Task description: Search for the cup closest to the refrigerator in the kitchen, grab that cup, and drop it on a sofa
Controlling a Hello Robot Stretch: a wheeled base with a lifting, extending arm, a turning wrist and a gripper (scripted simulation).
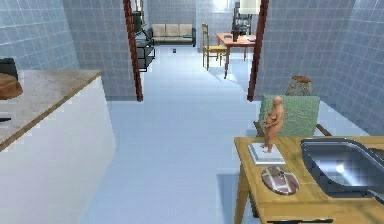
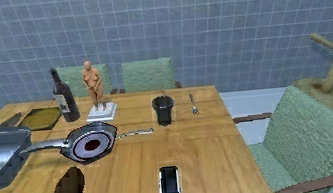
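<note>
— Gripper's state?
— Cannot tell.
— Forward view?
— Smooth wooden table point(image 1: 290, 162), terracotta statuette point(image 1: 272, 118) upright on it; pale sofa point(image 1: 172, 33) far beyond the doorway.
— Arm side view?
— Dark cylindrical cup point(image 2: 163, 109) upright on the same wood, between statuette and slim metal fork point(image 2: 193, 104).

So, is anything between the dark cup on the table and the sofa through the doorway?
Nothing visible. The cup stands on the table; bare floor runs through the doorway to the sofa. A chair stands beside that path, toward the forward view's right.

A statuette point(image 2: 95, 88), bottle point(image 2: 64, 96) and pan point(image 2: 90, 143) share the table point(image 2: 211, 149).
</note>
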